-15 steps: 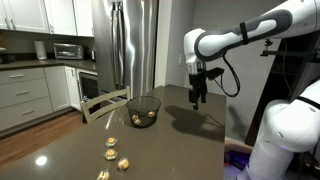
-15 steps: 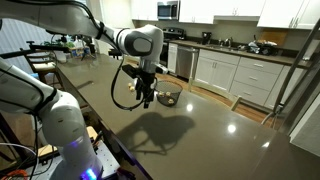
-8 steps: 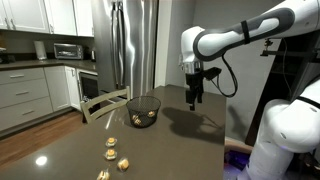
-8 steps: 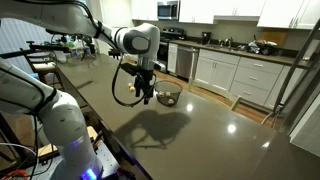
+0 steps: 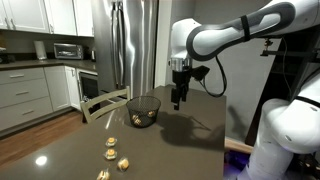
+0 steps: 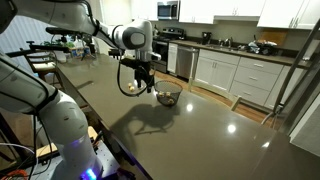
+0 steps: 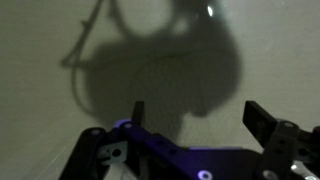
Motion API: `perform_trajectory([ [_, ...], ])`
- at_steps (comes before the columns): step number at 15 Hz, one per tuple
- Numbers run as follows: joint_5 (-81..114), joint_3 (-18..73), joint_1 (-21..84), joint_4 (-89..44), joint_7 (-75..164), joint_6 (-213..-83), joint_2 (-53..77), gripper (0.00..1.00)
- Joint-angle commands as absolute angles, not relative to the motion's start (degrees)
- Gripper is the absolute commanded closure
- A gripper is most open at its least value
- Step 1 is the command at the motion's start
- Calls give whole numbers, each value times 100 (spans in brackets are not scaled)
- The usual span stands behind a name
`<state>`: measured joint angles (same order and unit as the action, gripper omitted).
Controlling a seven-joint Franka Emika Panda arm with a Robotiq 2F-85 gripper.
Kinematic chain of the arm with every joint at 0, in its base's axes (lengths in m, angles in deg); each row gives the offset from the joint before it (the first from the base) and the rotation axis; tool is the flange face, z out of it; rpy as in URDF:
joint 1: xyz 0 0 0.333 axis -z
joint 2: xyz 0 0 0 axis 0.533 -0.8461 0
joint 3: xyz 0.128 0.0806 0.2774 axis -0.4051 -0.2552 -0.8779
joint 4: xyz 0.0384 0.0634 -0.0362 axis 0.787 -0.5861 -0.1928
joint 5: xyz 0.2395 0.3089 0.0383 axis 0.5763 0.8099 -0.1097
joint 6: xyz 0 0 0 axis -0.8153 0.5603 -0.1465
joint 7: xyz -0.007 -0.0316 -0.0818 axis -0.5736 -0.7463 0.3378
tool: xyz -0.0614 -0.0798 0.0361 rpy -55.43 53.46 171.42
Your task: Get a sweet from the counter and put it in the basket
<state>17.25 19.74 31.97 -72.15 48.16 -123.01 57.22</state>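
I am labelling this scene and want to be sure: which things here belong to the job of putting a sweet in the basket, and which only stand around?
For the job:
- gripper, open and empty
- sweets lying on the counter
- basket

Only standing around:
- refrigerator
- microwave
- white cabinets

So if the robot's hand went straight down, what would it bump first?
Probably the bare counter. The open hand points straight down, and the wrist view shows only shadowed countertop below it. The basket sits off to the side.
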Motion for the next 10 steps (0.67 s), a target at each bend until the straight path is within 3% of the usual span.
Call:
perform_trajectory([
  [1,1898,1918,3008,-6885,4775,-12700,5319,0],
  [10,2739,1752,2309,-6480,4335,-13449,4656,0],
])
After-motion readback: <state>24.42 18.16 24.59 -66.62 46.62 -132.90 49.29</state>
